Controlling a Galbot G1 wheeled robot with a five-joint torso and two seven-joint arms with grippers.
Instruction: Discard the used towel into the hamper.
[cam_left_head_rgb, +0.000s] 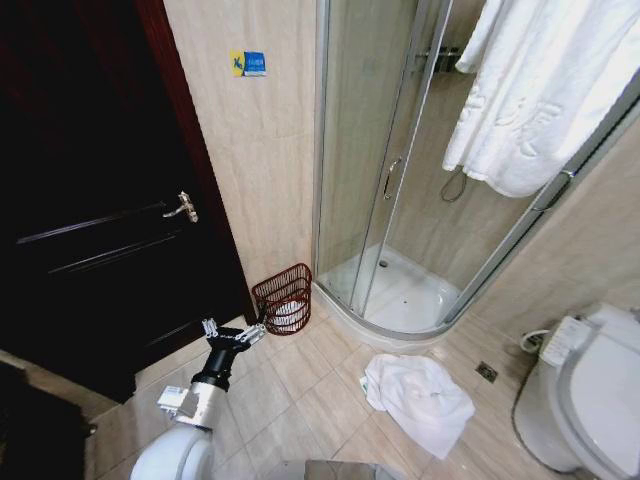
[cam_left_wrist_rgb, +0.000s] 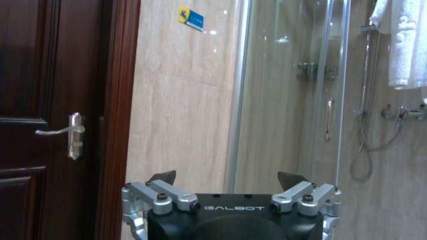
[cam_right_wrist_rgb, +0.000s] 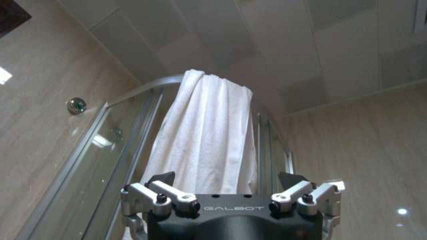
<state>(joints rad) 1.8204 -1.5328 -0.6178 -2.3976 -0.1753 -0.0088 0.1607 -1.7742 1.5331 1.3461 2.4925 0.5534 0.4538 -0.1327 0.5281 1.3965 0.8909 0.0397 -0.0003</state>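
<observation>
Fingers of the left gripper (cam_left_head_rgb: 232, 332) stand wide apart and empty, at lower left of the head frame, just short of the hamper (cam_left_head_rgb: 284, 296). The right gripper (cam_right_wrist_rgb: 227, 184) is likewise spread wide, holding nothing, aimed up at a white bath towel (cam_right_wrist_rgb: 203, 140) draped over the shower enclosure. The used towel (cam_left_head_rgb: 418, 398) lies crumpled on floor tiles, lower centre-right: soft, light, floppy; pinching a raised fold looks best. The hamper holds something pale at its bottom.
</observation>
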